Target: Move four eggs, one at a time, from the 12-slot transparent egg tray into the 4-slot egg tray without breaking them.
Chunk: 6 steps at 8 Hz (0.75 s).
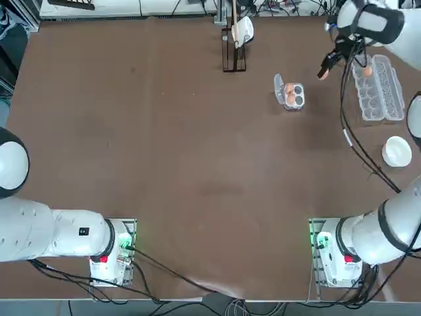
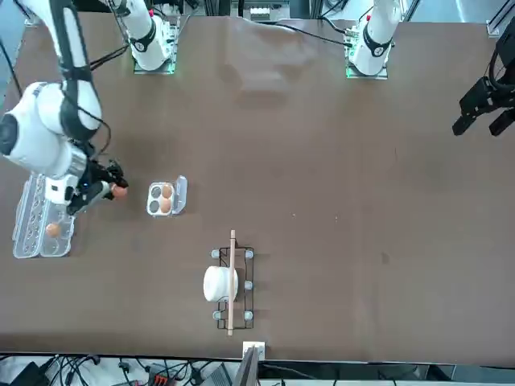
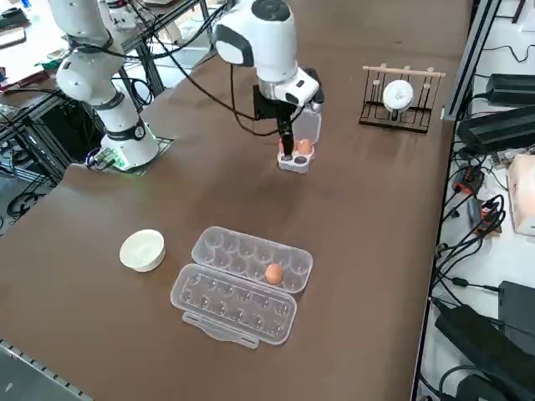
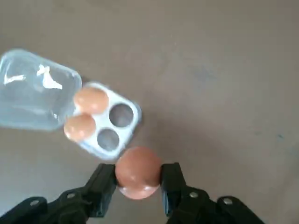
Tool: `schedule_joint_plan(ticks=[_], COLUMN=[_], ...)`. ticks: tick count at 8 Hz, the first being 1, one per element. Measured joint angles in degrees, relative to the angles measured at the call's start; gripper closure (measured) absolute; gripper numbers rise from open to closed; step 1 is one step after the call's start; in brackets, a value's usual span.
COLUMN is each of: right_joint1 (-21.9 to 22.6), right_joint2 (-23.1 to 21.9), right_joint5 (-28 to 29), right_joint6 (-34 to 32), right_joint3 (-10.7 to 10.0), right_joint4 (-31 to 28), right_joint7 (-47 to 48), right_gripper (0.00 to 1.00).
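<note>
my gripper (image 4: 138,183): clamped on an egg (image 4: 138,171), above the table near the small tray (image 4: 128,122)
small tray: two eggs in, two cups bare
carton (image 3: 242,284): one egg left
risk: squeeze harder and the shell cracks; come down off a cup's centre and it strikes the rim or a seated egg

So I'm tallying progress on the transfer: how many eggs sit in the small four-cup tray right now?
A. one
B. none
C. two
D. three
C: the wrist view shows two eggs side by side in the 4-slot egg tray, its other two cups empty, while the right gripper holds a third egg near it, not yet placed.
</note>
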Motion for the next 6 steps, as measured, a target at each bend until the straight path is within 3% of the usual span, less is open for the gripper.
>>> schedule_joint_plan(ticks=[3,6], right_joint1=[5.3,6.7], right_joint2=[0.3,1.2], right_joint5=[0.0,0.0], right_joint6=[5.9,12.8], right_joint3=[0.0,0.0], right_joint4=[-3.8,-7.8], right_joint7=[8.1,8.5], right_gripper=[0.44,0.44])
